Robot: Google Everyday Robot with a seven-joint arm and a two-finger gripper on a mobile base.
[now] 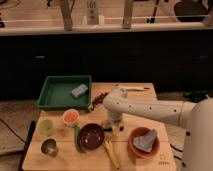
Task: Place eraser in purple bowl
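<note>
The purple bowl (91,136) sits on the wooden table, front centre, and its glossy brownish inside looks empty. My gripper (111,126) hangs from the white arm (145,107), pointing down just to the right of the bowl's rim and close to the table top. The eraser does not show; the gripper's end hides whatever is under or in it.
A green tray (50,97) at the back left holds a grey-blue block (79,90). Left of the bowl are a white cup with orange contents (71,116), a green cup (46,126) and a metal cup (49,146). An orange-brown bowl with grey cloth (144,141) stands right. Yellow sticks (111,152) lie in front.
</note>
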